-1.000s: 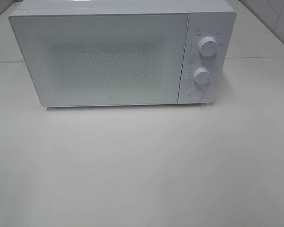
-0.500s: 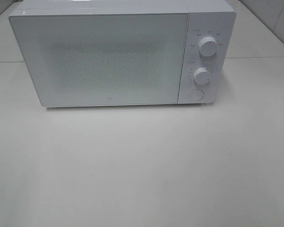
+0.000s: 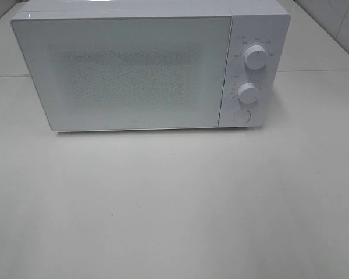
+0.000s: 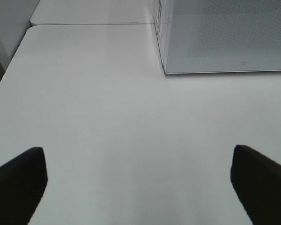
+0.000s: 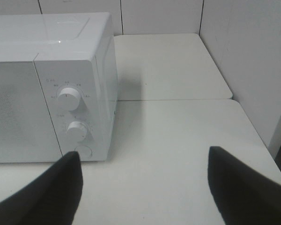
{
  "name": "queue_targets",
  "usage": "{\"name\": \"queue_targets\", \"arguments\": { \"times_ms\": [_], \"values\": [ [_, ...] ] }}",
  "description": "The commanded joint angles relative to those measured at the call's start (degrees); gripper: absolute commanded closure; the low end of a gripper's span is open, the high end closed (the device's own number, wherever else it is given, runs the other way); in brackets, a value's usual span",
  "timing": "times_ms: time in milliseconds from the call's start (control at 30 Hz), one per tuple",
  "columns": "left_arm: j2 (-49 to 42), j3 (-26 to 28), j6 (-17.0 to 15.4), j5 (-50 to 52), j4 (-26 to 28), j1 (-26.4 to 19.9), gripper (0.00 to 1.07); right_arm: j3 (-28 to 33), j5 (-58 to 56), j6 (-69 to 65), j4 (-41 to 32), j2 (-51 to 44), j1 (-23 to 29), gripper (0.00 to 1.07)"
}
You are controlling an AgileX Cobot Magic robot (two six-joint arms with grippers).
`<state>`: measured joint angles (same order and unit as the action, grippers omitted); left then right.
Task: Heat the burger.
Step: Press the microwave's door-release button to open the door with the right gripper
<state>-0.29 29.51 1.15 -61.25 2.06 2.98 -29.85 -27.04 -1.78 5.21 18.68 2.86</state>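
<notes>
Left claw (image 4: 136, 152) hangs with its two dark fingers (image 4: 18, 183) spread wide apart and nothing between them, over the plain white bench (image 4: 93, 93) in front of the door-side front corner of a white box-shaped microwave oven (image 4: 225, 42).

Right claw (image 5: 144, 154) also has its dark fingers (image 5: 243, 187) parted and empty. It is poised above the bench in front of the microwave's control-panel end, with bare bench surface showing between the tips.

Seen from the high camera, the microwave (image 3: 128, 70) stands squarely on the bench (image 3: 174, 203) with its door closed flush against the panel. The door's speckled, cloudy window (image 3: 125, 72) gives no view of the inside.

On the panel beside the door sit a round white upper knob (image 3: 255, 57), a round white lower knob (image 3: 248, 93) directly under it, and a flat round button (image 3: 241, 115) below both, near the microwave's base.

A seam between two bench tops (image 5: 178, 99) runs out from the microwave's panel side, and pale tiled walls (image 5: 253, 56) rise behind it and beyond that side.

The burger cannot be seen in any view; whether it lies behind the microwave's closed door cannot be told.
</notes>
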Motion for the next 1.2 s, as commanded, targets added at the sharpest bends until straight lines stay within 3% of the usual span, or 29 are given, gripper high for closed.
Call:
{"name": "queue_targets", "arguments": {
  "times_ms": [33,100,167,200,233,267,333,367,400,433,733,800,833,967,1200],
  "values": [
    [-0.86,0.06,-0.29,-0.17,0.06,-0.17,0.06,1.26,10.43,0.34,0.11,6.93,-0.23,0.42],
    [-0.86,0.06,-0.29,-0.17,0.06,-0.17,0.06,2.12,12.61,0.34,0.11,8.25,-0.23,0.45],
    [-0.86,0.06,-0.29,-0.17,0.06,-0.17,0.06,5.04,21.66,0.34,0.11,12.89,-0.23,0.59],
    [-0.86,0.06,-0.29,-0.17,0.06,-0.17,0.06,5.04,21.66,0.34,0.11,12.89,-0.23,0.59],
    [-0.86,0.06,-0.29,-0.17,0.06,-0.17,0.06,7.33,28.76,0.34,0.29,15.99,-0.23,0.71],
    [-0.86,0.06,-0.29,-0.17,0.06,-0.17,0.06,7.33,28.76,0.34,0.29,15.99,-0.23,0.71],
    [-0.86,0.06,-0.29,-0.17,0.06,-0.17,0.06,11.34,42.23,0.29,0.29,19.65,-0.23,0.91],
    [-0.86,0.06,-0.29,-0.17,0.06,-0.17,0.06,11.34,42.23,0.29,0.29,19.65,-0.23,0.91],
    [-0.86,0.06,-0.29,-0.17,0.06,-0.17,0.06,13.81,49.39,0.06,0.29,22.00,-0.23,1.06],
    [-0.86,0.06,-0.29,-0.17,0.06,-0.17,0.06,15.47,54.77,-0.97,0.29,25.10,-0.23,1.07],
    [-0.86,0.06,-0.29,-0.17,0.06,-0.17,0.06,19.37,70.53,-7.39,2.12,37.99,-0.23,1.07],
    [-0.86,0.06,-0.29,-0.17,0.06,-0.17,0.06,19.88,79.93,-20.86,4.64,47.44,-0.23,1.07],
    [-0.86,0.06,-0.29,-0.17,0.06,-0.17,0.06,19.88,79.93,-20.86,4.64,47.44,-0.23,1.07],
    [-0.86,0.06,-0.29,-0.17,0.06,-0.17,0.06,19.88,91.56,-42.46,11.40,59.30,-0.23,1.07],
    [-0.86,0.06,-0.29,-0.17,0.06,-0.17,0.06,19.88,106.05,-57.64,13.87,71.45,-0.06,1.07]
  ]
}}
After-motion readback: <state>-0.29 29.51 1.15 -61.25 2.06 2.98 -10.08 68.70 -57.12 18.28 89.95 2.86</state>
